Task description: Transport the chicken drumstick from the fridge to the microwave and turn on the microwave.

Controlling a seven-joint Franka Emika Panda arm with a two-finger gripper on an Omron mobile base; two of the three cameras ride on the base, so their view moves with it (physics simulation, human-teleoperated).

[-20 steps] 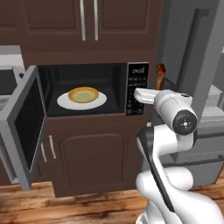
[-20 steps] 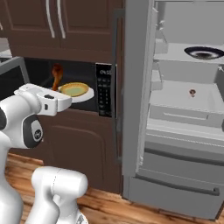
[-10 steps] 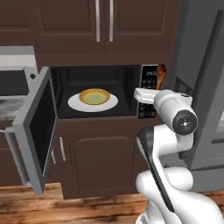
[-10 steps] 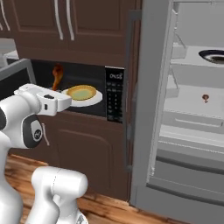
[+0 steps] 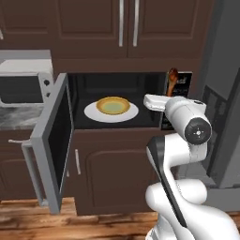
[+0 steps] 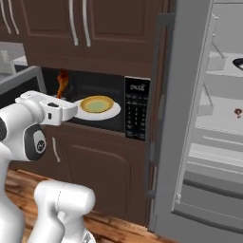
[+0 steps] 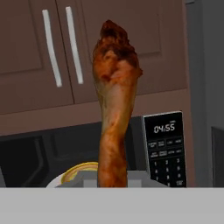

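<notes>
Before the open microwave [image 5: 117, 101], the end effector [image 7: 113, 181] grips the chicken drumstick [image 7: 114, 100] by its narrow bone end; probably light, stiff, somewhat greasy.

Golden-brown chicken drumstick [image 7: 113, 109] stands upright before the open black microwave [image 5: 117, 101]; fridge [image 6: 209, 118] open.

A white turntable [image 5: 111, 113] with 1 empty yellow dish sits inside the microwave [image 5: 79, 119].
</notes>
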